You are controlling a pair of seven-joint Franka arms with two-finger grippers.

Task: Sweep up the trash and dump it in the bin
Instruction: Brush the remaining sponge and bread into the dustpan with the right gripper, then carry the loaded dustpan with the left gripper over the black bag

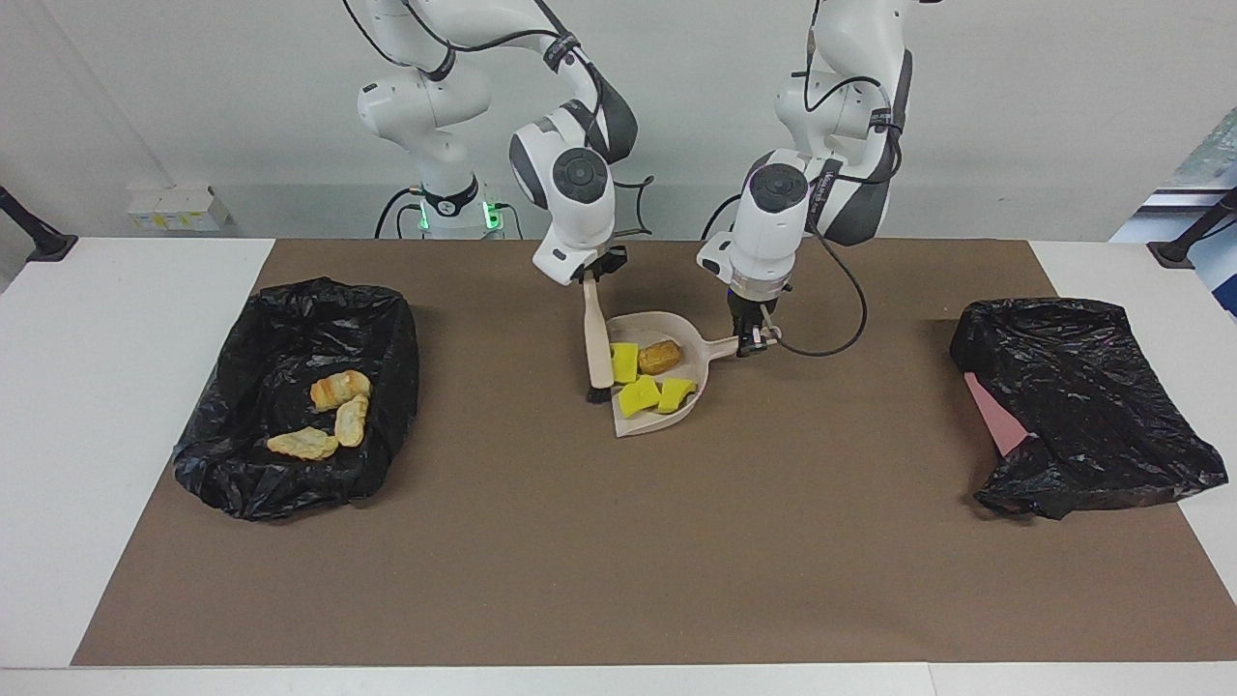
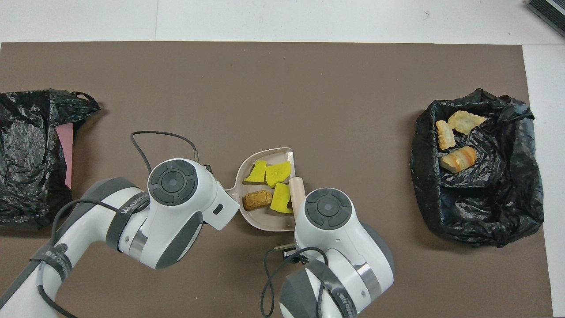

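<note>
The beige dustpan (image 1: 638, 425) (image 2: 265, 221) lies on the brown mat in front of the two arms. In it are three yellow sponge chunks of trash (image 1: 639, 394) (image 2: 278, 173) and a brown nugget (image 1: 661, 357) (image 2: 258, 199). My left gripper (image 1: 754, 340) is shut on the dustpan's handle. My right gripper (image 1: 591, 275) is shut on the beige brush (image 1: 596, 338) (image 2: 296, 194), whose black bristles rest at the pan's mouth. The black-lined bin (image 1: 290, 300) (image 2: 481, 212) at the right arm's end holds three tan bread-like lumps (image 1: 338, 389) (image 2: 459, 159).
A crumpled black bag (image 1: 1082, 406) (image 2: 26, 150) over something pink lies at the left arm's end of the table. The brown mat (image 1: 618, 561) covers most of the table, with white table edge around it.
</note>
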